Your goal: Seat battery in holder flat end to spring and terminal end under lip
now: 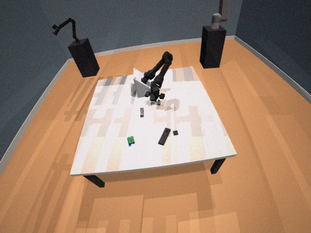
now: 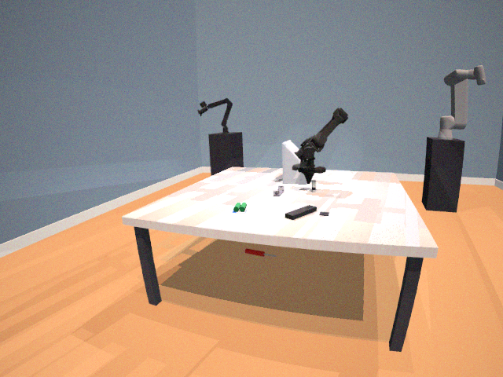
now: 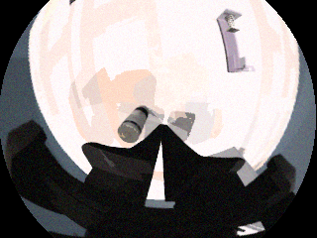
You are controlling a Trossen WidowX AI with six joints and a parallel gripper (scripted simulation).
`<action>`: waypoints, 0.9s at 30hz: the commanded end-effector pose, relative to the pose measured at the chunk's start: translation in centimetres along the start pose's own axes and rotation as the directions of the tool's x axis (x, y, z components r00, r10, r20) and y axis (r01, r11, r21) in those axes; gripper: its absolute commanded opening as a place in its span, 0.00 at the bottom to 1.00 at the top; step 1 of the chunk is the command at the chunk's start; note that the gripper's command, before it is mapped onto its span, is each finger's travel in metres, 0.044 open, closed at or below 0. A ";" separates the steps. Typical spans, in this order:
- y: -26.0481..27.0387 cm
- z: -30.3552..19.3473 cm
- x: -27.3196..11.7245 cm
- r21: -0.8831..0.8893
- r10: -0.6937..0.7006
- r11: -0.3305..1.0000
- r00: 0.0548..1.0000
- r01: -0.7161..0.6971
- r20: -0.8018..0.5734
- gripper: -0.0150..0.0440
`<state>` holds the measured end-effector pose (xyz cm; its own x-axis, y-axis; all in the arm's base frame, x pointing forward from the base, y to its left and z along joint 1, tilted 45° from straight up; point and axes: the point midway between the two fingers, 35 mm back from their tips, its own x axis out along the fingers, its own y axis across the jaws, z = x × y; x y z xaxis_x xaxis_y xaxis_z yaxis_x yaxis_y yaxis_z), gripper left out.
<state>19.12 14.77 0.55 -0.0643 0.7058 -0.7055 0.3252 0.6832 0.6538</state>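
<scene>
Battery [image 1: 159, 102] [image 2: 313, 185] [image 3: 133, 124] stands on the pale-patched table [image 1: 185, 147] [image 2: 349, 239] [image 3: 188, 30] amid blue-grey walls [image 1: 140, 22] [image 2: 324, 53]; pincer [image 1: 153, 102] [image 2: 309, 182] [image 3: 162, 127] clenched, holding nothing.

2 green cylinders [image 1: 130, 140] [image 2: 240, 207] side by side on surface [image 1: 117, 155] [image 2: 203, 227], bit of blue at near end. Black oblong block [image 1: 164, 136] [image 2: 301, 212] lying flat, well apart from cylinders. Small dark square [image 1: 175, 132] [image 2: 324, 213] flat just beside block. Red-handled tool [image 2: 255, 252] with thin pale shaft, lower down, seen beneath surface in exterior view. Beyond surface, 2 black pedestals: 1 [image 1: 83, 58] [image 2: 225, 153] bearing dark bent arm [image 1: 73, 27] [image 2: 228, 109], other [image 1: 212, 47] [image 2: 442, 174] bearing pale grey arm [image 1: 215, 20] [image 2: 459, 101]. Blue-grey walls [image 1: 120, 22] [image 2: 345, 53], orange wood-look floor [image 1: 271, 175] [image 2: 81, 308].
</scene>
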 end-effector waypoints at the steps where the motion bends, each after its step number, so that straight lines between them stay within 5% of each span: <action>1: 0.8 0.3 -0.2 -0.005 0.004 1.000 1.000 -0.004 0.009 0.25; 27: 5.0 0.2 -0.2 -0.006 0.007 1.000 1.000 -0.007 0.009 0.25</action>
<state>20.49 17.55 3.11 -0.0679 0.7037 -0.7072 0.3316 0.6845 0.6493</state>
